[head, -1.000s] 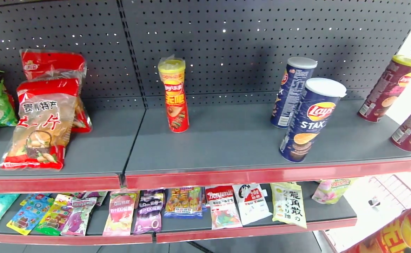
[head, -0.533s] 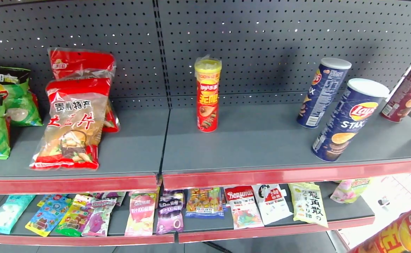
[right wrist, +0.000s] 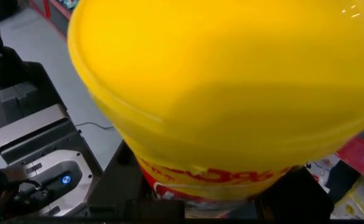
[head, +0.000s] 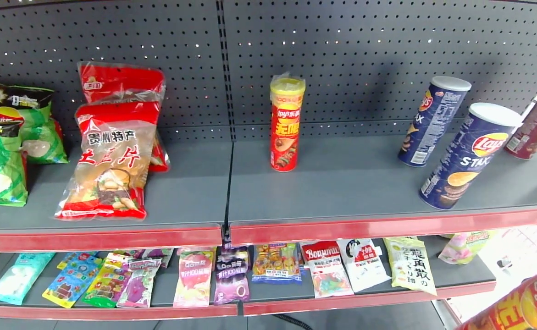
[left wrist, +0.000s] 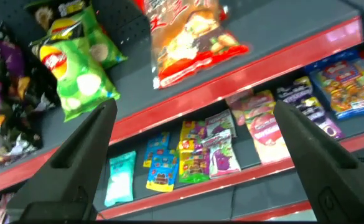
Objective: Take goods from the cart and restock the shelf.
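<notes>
The right claw is clamped on a red cardboard crisp tube. Its dark fingers flank the cylinder just below the smooth, round yellow plastic lid. In the head view this tube lies tilted at the lower right corner, below and well apart from the flat grey upper shelf. On that shelf a slim film-wrapped red tube stands upright, well apart from a blue white-lidded tube. The left claw hangs with tapered black fingers apart and nothing between them, facing glossy green crisp bags.

The left pincer gapes wide and empty; the right pincer clamps a yellow-lidded can.
</notes>
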Tool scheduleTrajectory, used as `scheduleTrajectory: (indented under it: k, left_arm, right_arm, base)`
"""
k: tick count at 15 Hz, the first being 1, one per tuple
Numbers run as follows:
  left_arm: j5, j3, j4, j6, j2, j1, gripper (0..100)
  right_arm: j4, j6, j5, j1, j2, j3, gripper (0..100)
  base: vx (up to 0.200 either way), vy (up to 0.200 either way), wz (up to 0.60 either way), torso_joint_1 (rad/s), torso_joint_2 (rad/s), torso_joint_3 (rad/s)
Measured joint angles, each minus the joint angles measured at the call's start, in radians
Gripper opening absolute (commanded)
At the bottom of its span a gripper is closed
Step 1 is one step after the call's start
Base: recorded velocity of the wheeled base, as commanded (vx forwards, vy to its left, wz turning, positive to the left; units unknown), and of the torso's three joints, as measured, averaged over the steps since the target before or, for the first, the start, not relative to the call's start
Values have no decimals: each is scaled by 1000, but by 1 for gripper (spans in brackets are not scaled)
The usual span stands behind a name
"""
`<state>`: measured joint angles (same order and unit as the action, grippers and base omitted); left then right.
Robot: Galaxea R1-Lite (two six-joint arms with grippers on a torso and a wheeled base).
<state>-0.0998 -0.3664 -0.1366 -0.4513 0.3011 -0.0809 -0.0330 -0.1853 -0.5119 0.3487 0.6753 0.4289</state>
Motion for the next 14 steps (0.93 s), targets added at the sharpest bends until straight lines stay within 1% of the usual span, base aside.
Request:
scheduleTrajectory:
  k: [3, 8, 14]
  left_arm:
    - [-1, 0, 0, 0, -1, 2, 100]
    - [-3, 10, 1, -1, -4, 0, 100]
    - [17, -5, 4, 0, 16, -1, 100]
  right_arm:
    - [0, 0, 2, 0, -1, 0, 0]
    - [0, 0, 2, -1, -1, 1, 0]
    - [4, 0, -1, 0, -16, -3, 0]
  base:
    - [200, 0, 0, 7, 2, 9]
    - [0, 0, 0, 0, 0, 0]
    - [0, 0, 0, 0, 0, 0]
